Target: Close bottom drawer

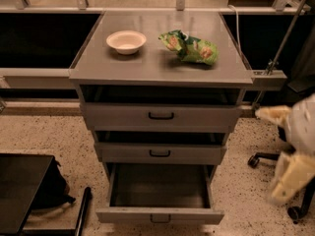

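Observation:
The grey metal cabinet (160,68) stands in the middle of the view. Its bottom drawer (160,214) is pulled far out toward me and looks empty inside; its low flat front has a small dark handle. The middle drawer (160,153) and the top drawer (161,116) each stick out a little. My gripper (284,149) is a blurred white and pale yellow shape at the right edge. It is beside the cabinet and apart from all three drawers.
A white bowl (126,41) and a green snack bag (190,47) lie on the cabinet top. An office chair base with castors (256,160) stands on the speckled floor to the right. A black table (19,191) with a dark bag (49,193) under it is at lower left.

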Robot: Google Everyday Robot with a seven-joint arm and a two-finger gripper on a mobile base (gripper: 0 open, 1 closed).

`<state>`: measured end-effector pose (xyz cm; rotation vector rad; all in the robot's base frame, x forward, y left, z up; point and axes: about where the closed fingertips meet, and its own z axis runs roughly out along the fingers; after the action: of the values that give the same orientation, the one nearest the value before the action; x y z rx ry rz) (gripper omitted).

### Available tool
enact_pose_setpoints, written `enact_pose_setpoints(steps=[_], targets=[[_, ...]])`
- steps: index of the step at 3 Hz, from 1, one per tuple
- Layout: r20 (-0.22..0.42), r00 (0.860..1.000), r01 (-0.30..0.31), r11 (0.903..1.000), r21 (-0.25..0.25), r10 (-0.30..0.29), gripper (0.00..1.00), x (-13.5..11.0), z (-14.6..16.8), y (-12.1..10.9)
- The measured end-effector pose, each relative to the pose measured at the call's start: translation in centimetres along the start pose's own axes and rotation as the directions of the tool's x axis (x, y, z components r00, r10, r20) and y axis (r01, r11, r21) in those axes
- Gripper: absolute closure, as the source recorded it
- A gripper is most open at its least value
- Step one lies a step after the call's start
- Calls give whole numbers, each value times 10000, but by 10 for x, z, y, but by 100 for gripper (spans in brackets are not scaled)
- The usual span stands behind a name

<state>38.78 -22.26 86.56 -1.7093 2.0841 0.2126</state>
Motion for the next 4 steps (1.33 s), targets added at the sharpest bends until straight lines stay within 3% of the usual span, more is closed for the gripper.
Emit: enact_pose_setpoints(steps=[1,2,3,4], targets=[[1819,9800,-621,9923,-1072,810,0,43,70,49],[3115,9423,-667,9808,-1831,1222,0,82,131,93],[3407,9289,-672,9707,-2308,1453,0,116,185,126],[2646,9539,-720,9640,-2559,1414,0,140,241,156]])
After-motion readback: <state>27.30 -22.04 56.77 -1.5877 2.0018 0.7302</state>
